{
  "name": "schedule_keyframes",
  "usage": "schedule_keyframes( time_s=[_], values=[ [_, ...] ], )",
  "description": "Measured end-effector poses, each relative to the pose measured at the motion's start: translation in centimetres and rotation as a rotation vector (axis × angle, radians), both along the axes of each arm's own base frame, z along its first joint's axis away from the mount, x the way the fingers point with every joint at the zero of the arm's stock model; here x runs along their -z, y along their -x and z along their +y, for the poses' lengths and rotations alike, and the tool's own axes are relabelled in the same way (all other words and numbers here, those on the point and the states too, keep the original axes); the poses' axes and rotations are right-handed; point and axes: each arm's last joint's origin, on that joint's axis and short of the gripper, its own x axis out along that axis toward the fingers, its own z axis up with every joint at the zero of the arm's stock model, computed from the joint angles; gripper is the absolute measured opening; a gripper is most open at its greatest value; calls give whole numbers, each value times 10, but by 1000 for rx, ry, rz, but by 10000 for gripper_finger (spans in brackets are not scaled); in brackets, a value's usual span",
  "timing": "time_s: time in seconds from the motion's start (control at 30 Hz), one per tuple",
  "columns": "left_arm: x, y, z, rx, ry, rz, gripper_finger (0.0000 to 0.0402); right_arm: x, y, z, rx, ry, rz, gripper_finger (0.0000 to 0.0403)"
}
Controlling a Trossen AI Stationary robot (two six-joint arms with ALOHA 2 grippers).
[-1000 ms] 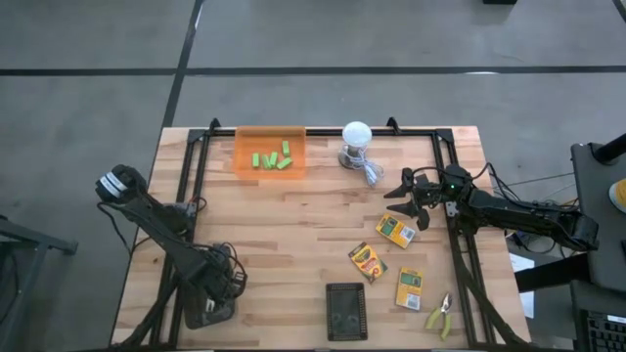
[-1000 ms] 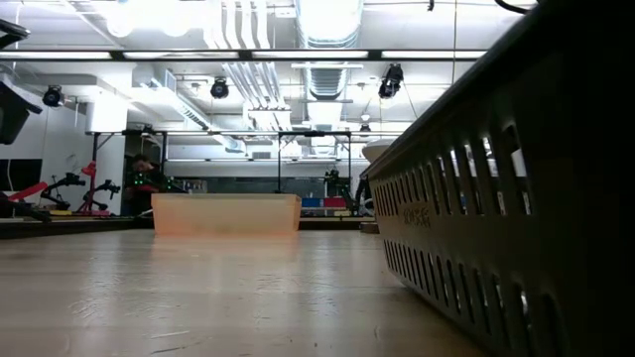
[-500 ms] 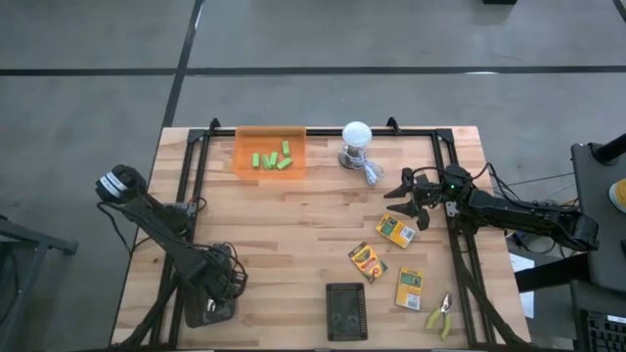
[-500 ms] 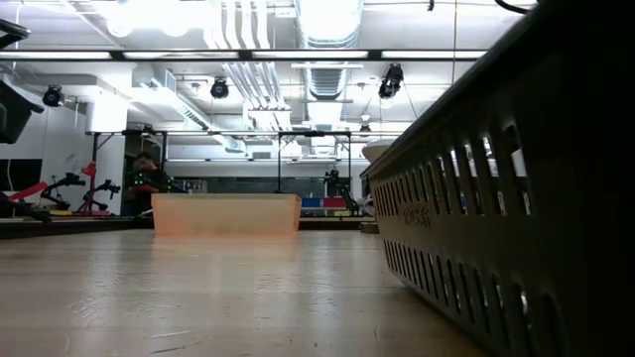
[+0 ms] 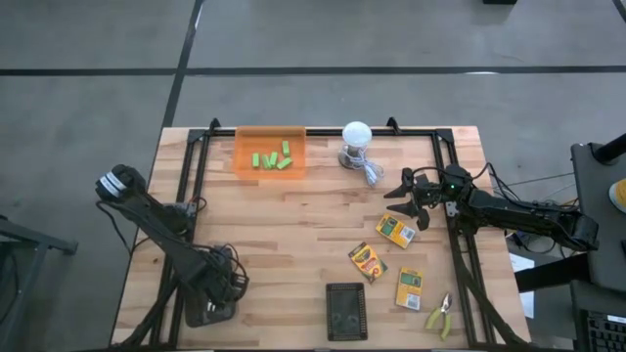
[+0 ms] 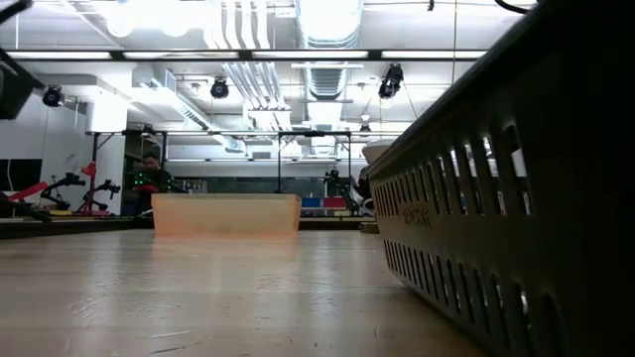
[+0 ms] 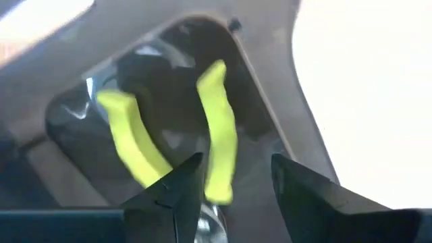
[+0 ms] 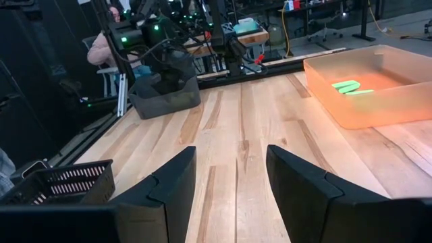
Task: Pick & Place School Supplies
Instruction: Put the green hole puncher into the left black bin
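Two grippers: left gripper [image 5: 217, 290], near left, fingers parted around a yellow-green-handled tool [image 7: 212, 128]. Orange tray [image 5: 243, 164], far left, contains green blocks [image 5: 271, 157]. Black basket [image 5: 344, 311] sits near centre. Three crayon boxes [image 5: 395, 231] and another plier tool [image 5: 439, 315] lie right. Right gripper [image 5: 409, 195] hovers open, empty.

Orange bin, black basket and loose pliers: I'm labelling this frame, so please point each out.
Orange bin [image 5: 245, 168]: high view, bare floor by its left wall.
Black basket [image 5: 345, 290]: high view, top rim.
Pliers [image 5: 433, 317]: high view, left handle.
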Motion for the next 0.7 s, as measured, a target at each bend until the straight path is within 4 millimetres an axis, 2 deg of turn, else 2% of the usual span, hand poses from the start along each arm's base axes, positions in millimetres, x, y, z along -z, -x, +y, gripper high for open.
schedule_keyframes(
  time_s=[0.4,0.7],
  values=[
    [-54,-6,-5,2,-47,47,177,0,0,0,0,0,0,178],
    [-100,-14,1,8,-162,-61,177,0,0,0,0,0,0,178]
  ],
)
